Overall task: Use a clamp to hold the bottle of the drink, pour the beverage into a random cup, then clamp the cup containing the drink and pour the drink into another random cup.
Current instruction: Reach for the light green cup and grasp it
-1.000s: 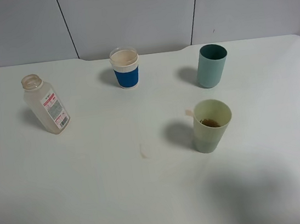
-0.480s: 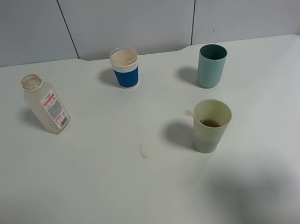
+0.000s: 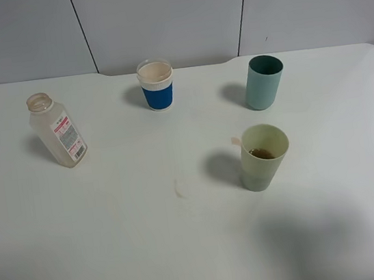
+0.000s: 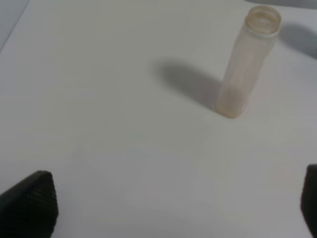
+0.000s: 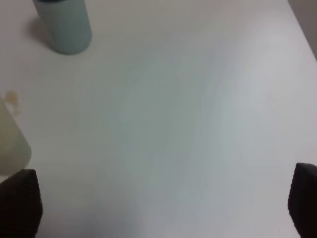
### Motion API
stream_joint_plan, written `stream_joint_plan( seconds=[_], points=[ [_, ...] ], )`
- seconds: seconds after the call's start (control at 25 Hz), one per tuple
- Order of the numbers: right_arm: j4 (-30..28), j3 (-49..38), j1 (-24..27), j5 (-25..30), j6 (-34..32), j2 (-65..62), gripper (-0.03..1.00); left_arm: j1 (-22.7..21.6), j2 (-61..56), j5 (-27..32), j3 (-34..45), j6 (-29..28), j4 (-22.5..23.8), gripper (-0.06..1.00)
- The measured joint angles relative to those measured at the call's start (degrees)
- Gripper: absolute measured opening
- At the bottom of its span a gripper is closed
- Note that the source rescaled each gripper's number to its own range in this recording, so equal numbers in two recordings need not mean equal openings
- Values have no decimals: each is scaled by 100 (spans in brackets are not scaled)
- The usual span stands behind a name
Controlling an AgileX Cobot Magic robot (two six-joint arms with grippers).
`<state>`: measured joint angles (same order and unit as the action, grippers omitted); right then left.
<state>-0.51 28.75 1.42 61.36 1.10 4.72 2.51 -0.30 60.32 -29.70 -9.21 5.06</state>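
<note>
- The pale green cup [image 3: 264,157] holding a little brown drink stands at about 4 o'clock from the middle of the white table [image 3: 133,257]. The teal cup [image 3: 264,81] is at its 12 o'clock and the blue-sleeved cup [image 3: 156,84] near its 11 o'clock.
- It stands upright with its long axis vertical and its mouth pointing up. So does the uncapped, seemingly empty bottle [image 3: 57,131], well apart at 9 o'clock.
- Neither arm shows in the high view. The left gripper [image 4: 168,203] and the right gripper [image 5: 161,203] both have their jaws spread wide and grasp nothing.
- Risk: the cup looks light and tapered, so an off-centre or hard squeeze could tip it, or make it slip and spill.
- Risk: pouring into the narrow teal cup could miss the rim, adding to the small stain [image 3: 178,188].
</note>
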Motion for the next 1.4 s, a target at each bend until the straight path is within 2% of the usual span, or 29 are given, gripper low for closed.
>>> stream_joint_plan(
  seconds=[0.2,0.44,0.68,1.0,1.16,1.4],
  points=[
    [5,198,0,-259,10,1400,100,0,0,0,0,0,0,100],
    [-10,756,0,-1097,129,3094,100,0,0,0,0,0,0,100],
    [-45,834,-54,-1976,348,4331,100,0,0,0,0,0,0,100],
    [-527,841,-882,-3035,429,5283,100,0,0,0,0,0,0,100],
    [-816,843,-1381,-3489,429,5398,100,0,0,0,0,0,0,100],
    [-907,843,-2136,-4315,429,5398,100,0,0,0,0,0,0,100]
  ],
)
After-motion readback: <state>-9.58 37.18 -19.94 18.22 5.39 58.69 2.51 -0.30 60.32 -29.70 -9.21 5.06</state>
